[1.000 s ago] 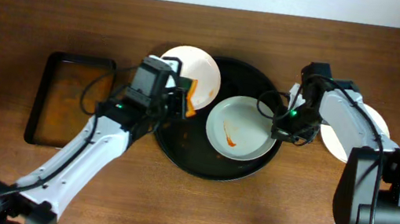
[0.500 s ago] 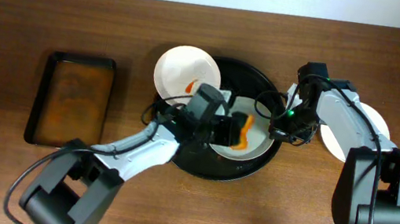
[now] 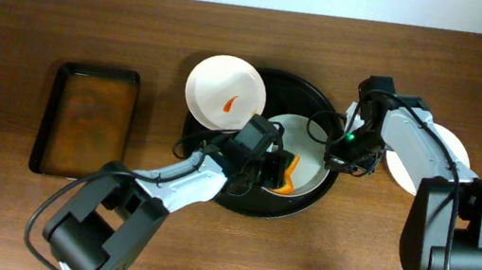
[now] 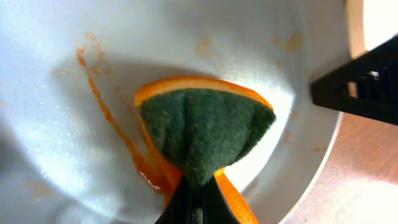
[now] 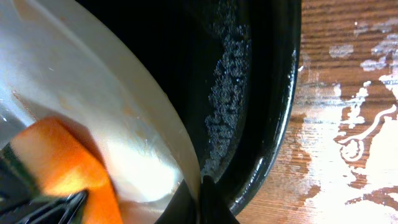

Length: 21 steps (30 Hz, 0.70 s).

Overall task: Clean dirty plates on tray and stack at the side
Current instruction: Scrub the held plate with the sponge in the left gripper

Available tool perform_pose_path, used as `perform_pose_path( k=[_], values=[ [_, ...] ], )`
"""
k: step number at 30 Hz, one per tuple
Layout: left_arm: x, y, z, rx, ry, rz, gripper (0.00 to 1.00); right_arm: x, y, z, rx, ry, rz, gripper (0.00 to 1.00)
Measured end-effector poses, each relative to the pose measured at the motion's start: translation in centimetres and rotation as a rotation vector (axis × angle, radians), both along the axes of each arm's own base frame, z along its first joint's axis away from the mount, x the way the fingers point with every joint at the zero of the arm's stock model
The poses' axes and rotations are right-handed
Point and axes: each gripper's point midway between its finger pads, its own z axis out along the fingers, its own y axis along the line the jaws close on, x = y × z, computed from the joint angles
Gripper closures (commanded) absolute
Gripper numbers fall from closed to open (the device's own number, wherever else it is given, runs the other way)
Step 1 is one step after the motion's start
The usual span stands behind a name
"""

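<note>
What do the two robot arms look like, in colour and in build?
The left arm and right arm both have white links between black joints, black wrist units and thin dark jaws. Loose black cables loop near each wrist. A small green light glows on the right wrist.

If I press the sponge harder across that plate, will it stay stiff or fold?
Likely soft: the sponge looks pinched into a fold in the left pincer. It probably slides easily, since the plate looks glossy and smeared. The right pincer on its rim may keep it steady.
</note>
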Motion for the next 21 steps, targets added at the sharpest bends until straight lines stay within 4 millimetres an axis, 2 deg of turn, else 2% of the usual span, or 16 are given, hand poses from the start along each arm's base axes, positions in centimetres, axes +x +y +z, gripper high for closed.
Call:
perform_pose_path(
  k=[3, 6, 14, 15, 16, 17, 21],
  values=[
    [0.5, -0.3, -0.5, -0.002, -0.008, 0.003, 0.99, 0.0, -0.2, -0.1, -0.012, 0.001, 0.001, 0.96],
    [1.5, 0.3, -0.7, 0.028, -0.045, 0.041, 0.99, -0.1, -0.2, -0.1, -0.014, 0.005, -0.001, 0.96],
    [6.3, 4.8, -0.8, 0.089, -0.128, 0.212, 0.99, -0.7, -0.2, 0.0, -0.012, 0.028, -0.001, 0.96],
    [6.8, 5.1, -0.8, 0.087, -0.135, 0.224, 0.99, -0.7, -0.2, 0.0, -0.012, 0.028, -0.001, 0.91],
    [7.1, 5.4, -0.8, 0.087, -0.139, 0.234, 0.99, -0.7, -0.2, 0.0, -0.012, 0.028, -0.001, 0.82],
    [7.3, 5.5, -0.7, 0.087, -0.143, 0.240, 0.99, -0.6, -0.2, 0.0, -0.012, 0.025, -0.002, 0.79],
    [7.8, 5.7, -0.5, 0.089, -0.162, 0.254, 0.99, 0.3, -0.1, 0.0, -0.006, -0.010, -0.008, 0.78]
  ],
)
